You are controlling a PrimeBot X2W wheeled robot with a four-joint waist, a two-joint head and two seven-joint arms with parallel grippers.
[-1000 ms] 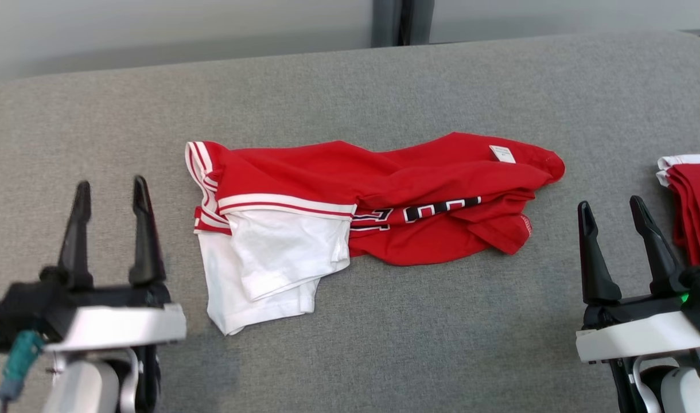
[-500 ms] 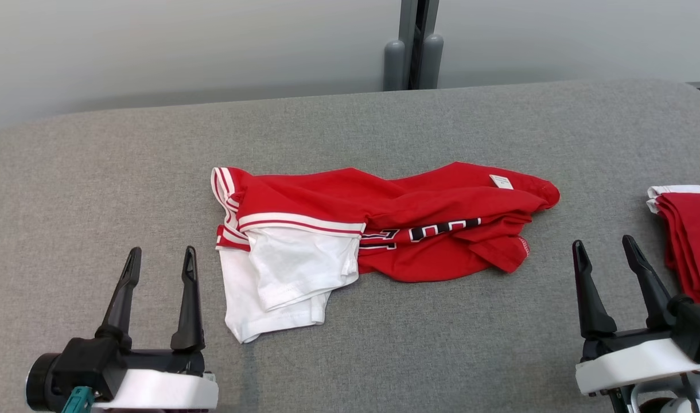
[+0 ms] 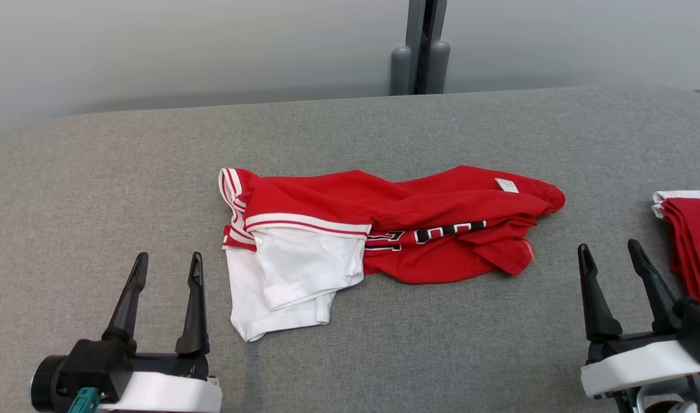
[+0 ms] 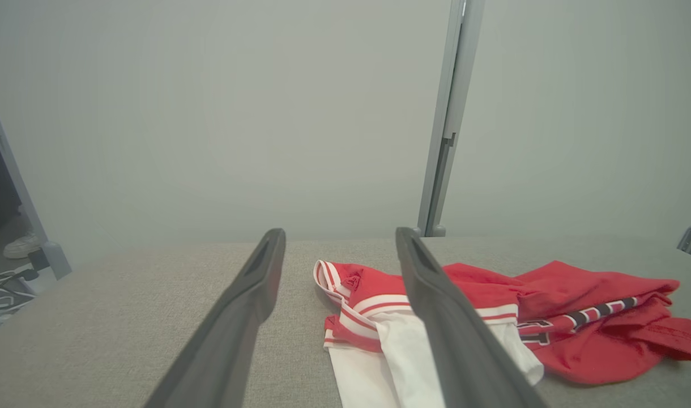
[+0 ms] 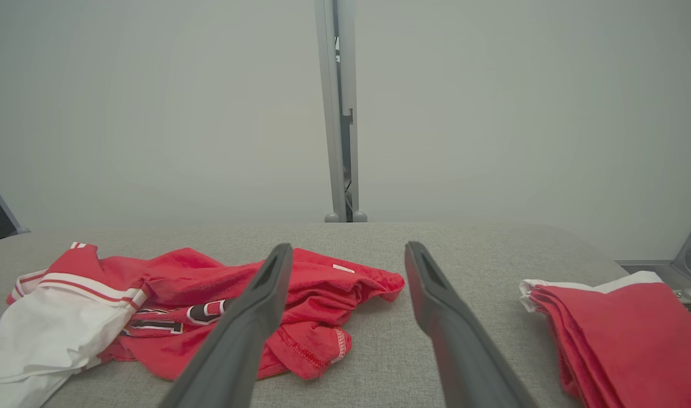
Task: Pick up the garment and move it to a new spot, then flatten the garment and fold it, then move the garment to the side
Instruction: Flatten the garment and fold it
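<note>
A red and white garment [image 3: 378, 229] with black lettering lies crumpled in a long heap across the middle of the grey table [image 3: 350, 355]. Its white sleeve end points toward me at the left, and a small white label shows at its right end. My left gripper [image 3: 167, 267] hovers open at the lower left, short of the white sleeve. My right gripper [image 3: 610, 253] stands open at the lower right, beside the garment's red end. The left wrist view has the garment [image 4: 493, 317] just beyond the open fingers. In the right wrist view the garment [image 5: 198, 306] lies to the left.
A folded stack of red and white clothes [image 3: 691, 241] sits at the table's right edge, close to my right gripper; the right wrist view shows the stack [image 5: 611, 328] too. A grey post [image 3: 422, 51] stands behind the table against a pale wall.
The head camera tilted up, so the whole scene slid down in view. My left gripper drew back toward me. The garment lies as before.
</note>
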